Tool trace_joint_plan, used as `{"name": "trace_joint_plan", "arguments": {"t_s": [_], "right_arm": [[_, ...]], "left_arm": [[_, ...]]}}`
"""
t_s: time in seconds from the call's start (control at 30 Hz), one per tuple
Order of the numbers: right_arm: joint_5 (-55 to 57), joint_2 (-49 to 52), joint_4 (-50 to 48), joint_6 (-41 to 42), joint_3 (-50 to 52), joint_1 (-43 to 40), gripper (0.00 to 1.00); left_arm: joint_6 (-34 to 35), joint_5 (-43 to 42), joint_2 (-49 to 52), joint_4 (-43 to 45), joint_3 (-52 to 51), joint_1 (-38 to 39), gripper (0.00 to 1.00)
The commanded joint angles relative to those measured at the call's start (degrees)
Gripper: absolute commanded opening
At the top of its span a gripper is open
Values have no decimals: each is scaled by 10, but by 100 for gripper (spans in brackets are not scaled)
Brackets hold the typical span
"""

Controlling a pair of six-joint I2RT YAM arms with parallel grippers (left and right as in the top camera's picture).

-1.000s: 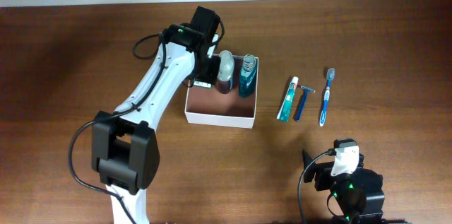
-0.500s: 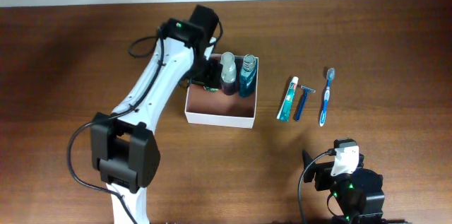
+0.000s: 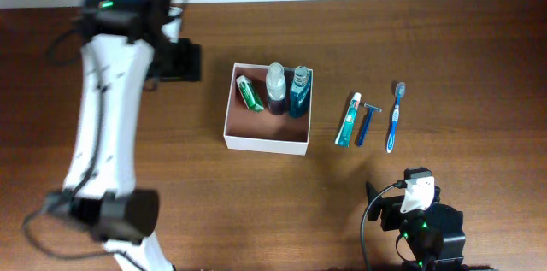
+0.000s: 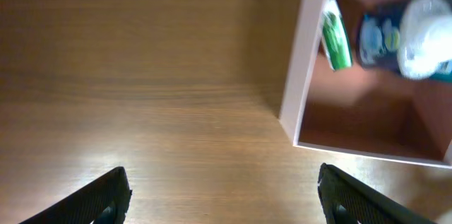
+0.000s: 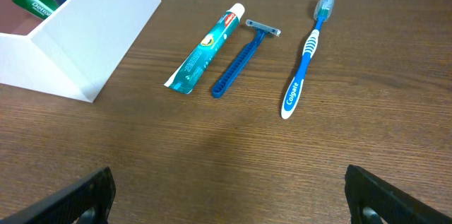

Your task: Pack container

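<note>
The container [image 3: 263, 144] is a square white box with a pinkish-brown inside, at the table's middle. In it lie a green-white carton [image 3: 249, 94], a clear bottle [image 3: 275, 87] and a teal bottle [image 3: 299, 90]. My left gripper [image 3: 193, 60] hovers over bare wood left of the box, open and holding nothing. The left wrist view has the container [image 4: 302, 68] and carton [image 4: 336, 40] at upper right. My right gripper [image 5: 229, 199] stands open near the front edge. Ahead of it lie the toothpaste [image 5: 205, 47], razor [image 5: 244, 58] and toothbrush [image 5: 304, 58].
The toothpaste [image 3: 349, 120], blue razor [image 3: 367, 123] and blue toothbrush [image 3: 395, 117] lie side by side on the wood, right of the container. The right arm's base [image 3: 420, 224] sits at the front right. A pale wall strip runs along the table's far edge.
My left gripper opened, left the green-white carton in the container's far left corner, and swung out to the left. The right arm has not moved.
</note>
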State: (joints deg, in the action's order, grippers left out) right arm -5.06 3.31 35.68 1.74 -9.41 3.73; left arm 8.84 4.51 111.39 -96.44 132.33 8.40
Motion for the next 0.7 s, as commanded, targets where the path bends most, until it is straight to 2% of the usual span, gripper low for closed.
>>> {"name": "trace_joint_plan", "arguments": {"t_s": [0.0,0.1,0.17,0.3,0.43,0.67], "right_arm": [[-3,-4,-3,7,4,-5,99],[-23,-4,-34,7,4,-5,99],[-91,-4,-61,11,4,-5,99],[-253,-4,-86,125,5,-4,99],[-263,-4,-103,189,6,-4,99],[-252,20,-119,198,-42,-4,99]], "left_arm": [[2,10,-92,-3,16,-26,99],[0,24,-143,-3,16,-43,99],[0,31,-173,-3,16,-52,99],[0,31,-220,-2,16,-56,99],[0,31,-252,-2,16,-56,99],[1,31,-278,-2,16,-56,99]]}}
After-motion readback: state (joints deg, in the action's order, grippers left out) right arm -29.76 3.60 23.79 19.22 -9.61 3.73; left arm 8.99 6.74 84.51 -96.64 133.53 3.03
